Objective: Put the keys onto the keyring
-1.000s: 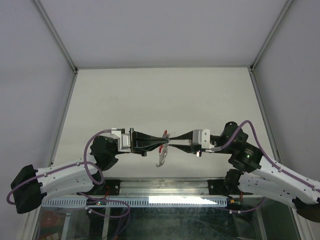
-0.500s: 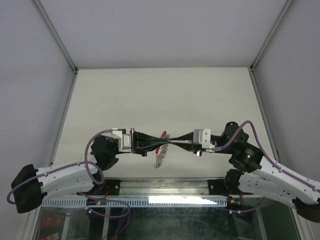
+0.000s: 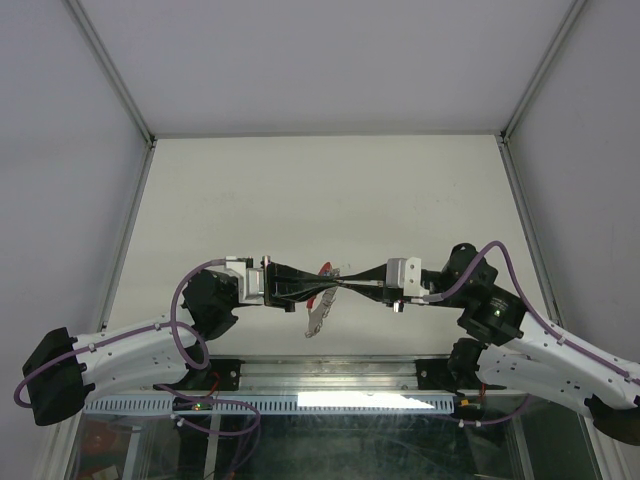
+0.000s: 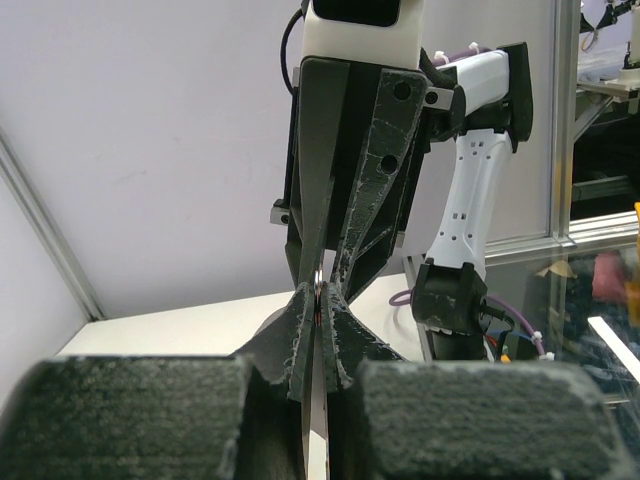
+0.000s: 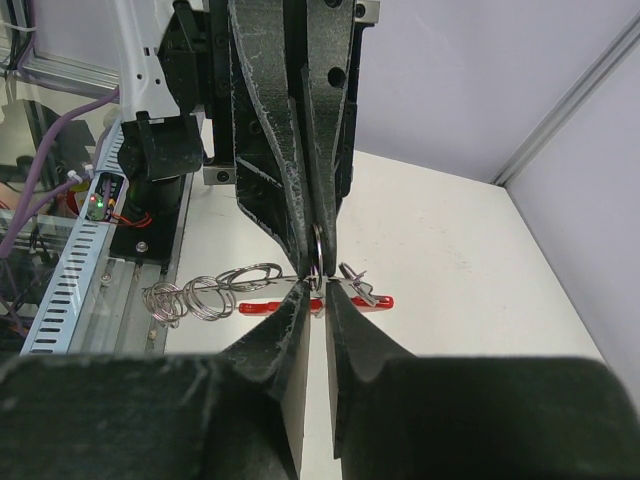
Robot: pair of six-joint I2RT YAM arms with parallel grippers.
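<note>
No writing, number, label or brand mark can be read in any of the three views.

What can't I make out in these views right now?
- Keys: seen in no view.
- Ring: edge-on in both wrist views, mostly covered by the left fingers.
- Right fingers: right wrist view does not show whether they pinch the ring.
- Top view: ring too small, hidden where the fingers meet.
</note>
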